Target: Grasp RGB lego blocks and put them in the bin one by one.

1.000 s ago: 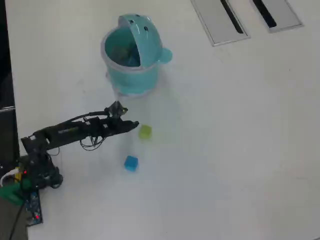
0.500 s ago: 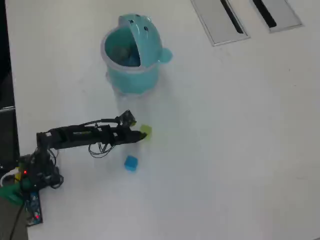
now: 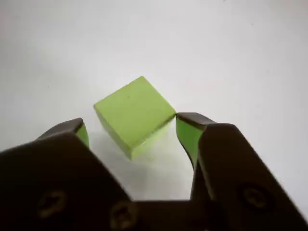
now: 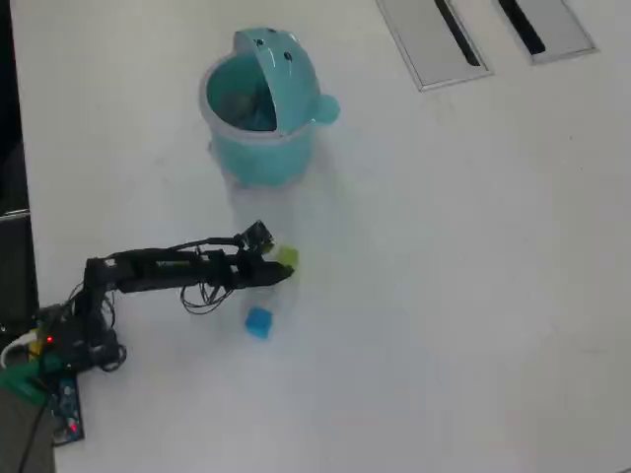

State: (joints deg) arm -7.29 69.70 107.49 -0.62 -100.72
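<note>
Between the spread jaws of my tool [image 3: 130, 127] sits the yellow-green block [image 3: 134, 114] on the white table [image 4: 454, 256], its right corner touching the right jaw, the left jaw apart. From overhead, the blue block [image 4: 258, 322] lies just nearer, and the teal bin [image 4: 258, 108] stands farther away, lid up

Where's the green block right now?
The green block sits on the table between the open pincer tips in the wrist view; overhead, it lies below the bin and above the blue block.

white table [image 4: 444, 296] bearing bin [image 4: 258, 108], green cube [image 3: 134, 114], blue cube [image 4: 258, 322]
</note>
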